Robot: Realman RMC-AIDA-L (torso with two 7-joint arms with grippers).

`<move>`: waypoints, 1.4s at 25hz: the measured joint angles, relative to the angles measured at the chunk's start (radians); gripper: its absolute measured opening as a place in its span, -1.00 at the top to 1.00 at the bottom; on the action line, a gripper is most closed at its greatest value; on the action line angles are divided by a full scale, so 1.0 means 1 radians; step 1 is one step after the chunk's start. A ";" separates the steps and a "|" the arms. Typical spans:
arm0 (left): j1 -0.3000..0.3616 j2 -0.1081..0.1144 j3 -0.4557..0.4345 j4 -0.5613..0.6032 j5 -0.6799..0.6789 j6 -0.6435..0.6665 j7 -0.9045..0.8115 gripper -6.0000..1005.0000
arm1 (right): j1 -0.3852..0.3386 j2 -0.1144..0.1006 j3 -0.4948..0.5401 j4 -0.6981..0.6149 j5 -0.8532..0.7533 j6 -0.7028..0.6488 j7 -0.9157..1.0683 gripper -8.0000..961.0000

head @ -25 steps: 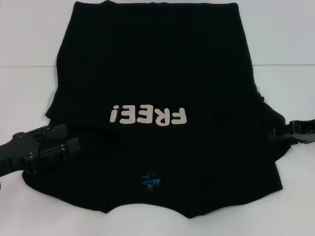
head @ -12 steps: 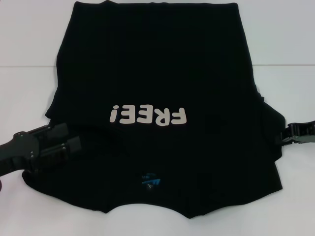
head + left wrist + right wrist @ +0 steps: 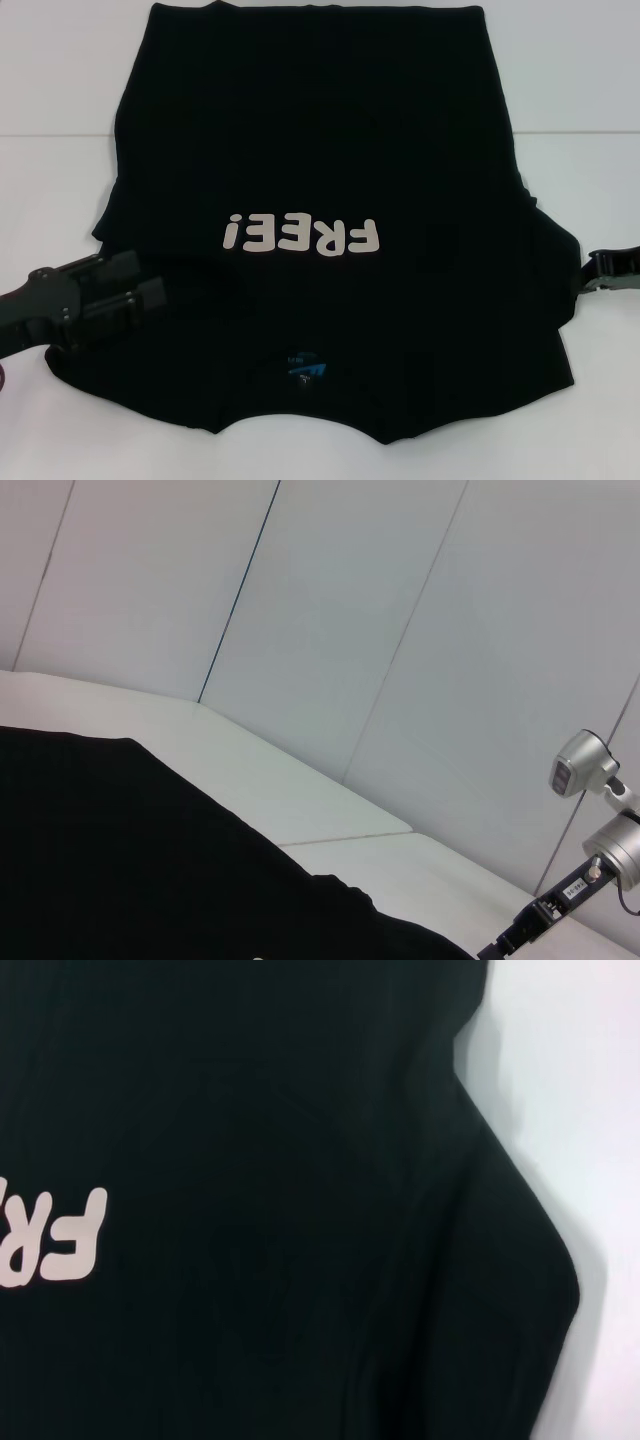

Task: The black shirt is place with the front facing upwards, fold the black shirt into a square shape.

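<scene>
At the lower left of the head view my left gripper [image 3: 150, 283] lies over the shirt's edge, its two fingers [image 3: 130, 266] apart with a wide gap, nothing clearly pinched between them. The black shirt [image 3: 320, 150] covers the middle of the white counter [image 3: 60, 80], front up, its white "FREE!" letters [image 3: 300, 236] upside down and the blue neck label [image 3: 305, 366] toward the bottom of the frame. At the right edge my right gripper [image 3: 600, 271] sits just beside the shirt's side; its fingers are nearly closed.
</scene>
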 joint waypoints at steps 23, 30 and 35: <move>0.001 0.001 0.002 0.000 -0.001 0.000 0.000 -0.44 | 0.018 0.015 -0.007 -0.291 0.089 -0.188 -0.031 0.98; -0.006 0.001 0.005 0.000 0.002 0.001 0.000 -0.44 | 0.059 0.037 -0.110 -0.253 0.077 -0.145 -0.033 0.99; -0.008 0.000 0.005 -0.007 0.002 0.002 0.000 -0.44 | 0.094 0.055 -0.176 -0.231 0.076 -0.107 -0.035 0.98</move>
